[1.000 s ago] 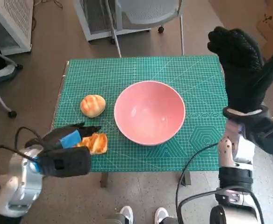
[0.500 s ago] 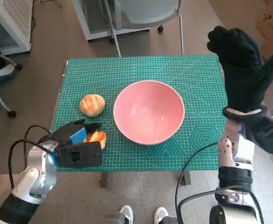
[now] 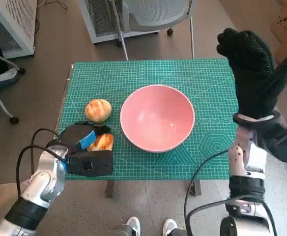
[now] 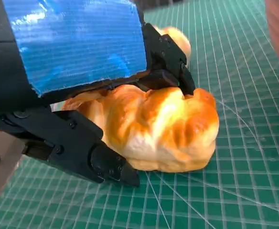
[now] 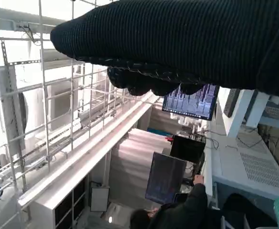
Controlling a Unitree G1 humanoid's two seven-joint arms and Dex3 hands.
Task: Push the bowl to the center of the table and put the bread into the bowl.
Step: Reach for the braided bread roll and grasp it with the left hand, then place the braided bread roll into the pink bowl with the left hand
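Now my left hand (image 3: 87, 147) grips the bread (image 4: 154, 129) — the bowl (image 3: 157, 118) lies just to its right, far nearer than my raised right hand (image 3: 251, 73), open and holding nothing.

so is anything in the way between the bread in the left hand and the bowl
Nothing visible. The left hand has its fingers around the bread, and only bare green mat lies between it and the pink bowl. The round bun sits off to the side, not on that path.

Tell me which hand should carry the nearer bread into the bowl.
Left. The left hand already has its fingers around the bread, just beside the pink bowl. The right hand is raised, off to the table's far side.
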